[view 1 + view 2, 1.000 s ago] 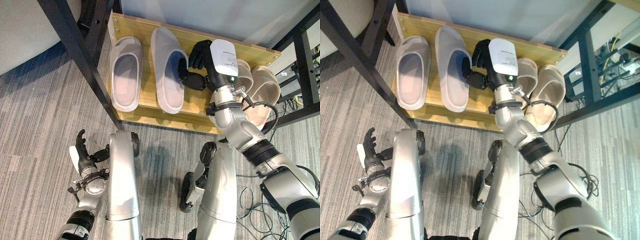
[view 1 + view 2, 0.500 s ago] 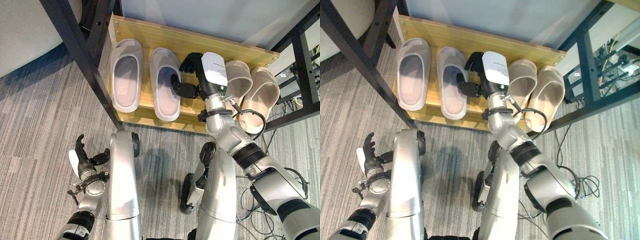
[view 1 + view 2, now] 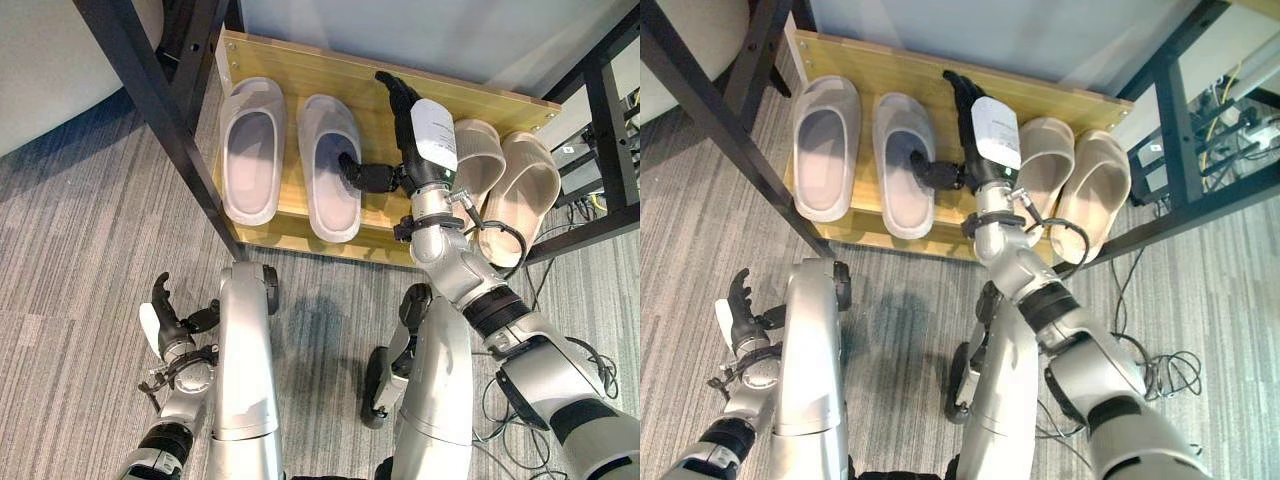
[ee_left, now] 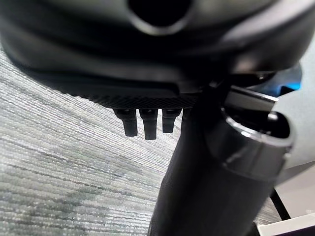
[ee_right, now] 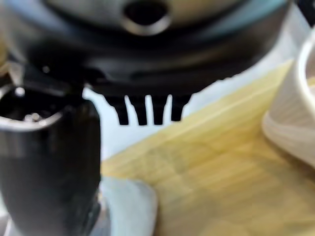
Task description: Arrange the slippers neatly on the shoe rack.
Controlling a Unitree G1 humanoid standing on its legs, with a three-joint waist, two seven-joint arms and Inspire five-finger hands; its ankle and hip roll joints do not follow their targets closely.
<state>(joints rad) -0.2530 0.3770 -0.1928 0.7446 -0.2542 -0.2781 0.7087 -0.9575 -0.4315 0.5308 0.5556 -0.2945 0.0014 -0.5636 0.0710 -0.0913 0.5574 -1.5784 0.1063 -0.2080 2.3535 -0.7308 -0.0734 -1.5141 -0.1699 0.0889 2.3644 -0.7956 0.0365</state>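
Note:
Two grey slippers lie side by side on the left of the wooden shoe rack shelf (image 3: 300, 66): the outer one (image 3: 250, 150) and the inner one (image 3: 330, 165). Two beige slippers (image 3: 478, 160) (image 3: 525, 195) lie on the right, their heels over the front edge. My right hand (image 3: 398, 105) is over the bare gap between the pairs, open, fingers (image 5: 147, 110) straight toward the back wall. Its thumb rests at the inner grey slipper's right edge (image 5: 128, 206). My left hand (image 3: 165, 318) hangs open low beside my body, over the carpet.
A black metal post (image 3: 150, 110) slants down just left of the shelf, and a black frame (image 3: 600, 110) stands at its right end. Grey carpet (image 3: 90, 230) lies in front of the rack. Cables and a power strip (image 3: 1250, 130) lie at the far right.
The inner grey slipper, held up in my right hand a second ago, now lies flat beside its mate. My right hand's fingers have straightened off it. The left hand stays put.

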